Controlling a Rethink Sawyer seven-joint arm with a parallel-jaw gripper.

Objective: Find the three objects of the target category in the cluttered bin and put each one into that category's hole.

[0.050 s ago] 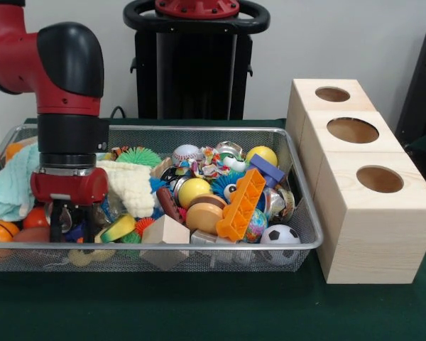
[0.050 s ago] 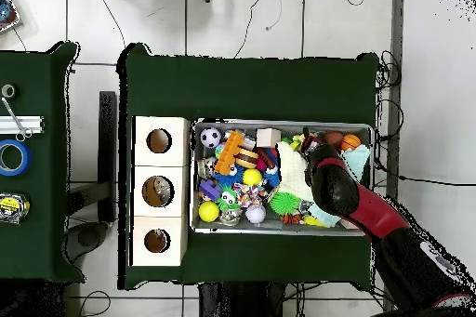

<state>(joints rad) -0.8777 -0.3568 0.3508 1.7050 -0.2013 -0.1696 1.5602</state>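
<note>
Gripper (image 1: 69,226) low among toys in the bin (image 1: 302,245); finger state unclear to us. We'd lift straight, avoiding snags.

We see a white tiled floor (image 2: 251,16) crossed by cables (image 2: 265,6), a pale wall (image 1: 341,35), and green-covered tables (image 2: 251,81).

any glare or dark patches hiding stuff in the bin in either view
Front view: even light, no strong glare; the end effector is down among the toys at one end of the mesh bin, and the arm hides what lies behind it. Overhead view: the arm covers one end of the bin, and the toys there are too small to tell apart; the wooden boxes are brightly lit.
</note>
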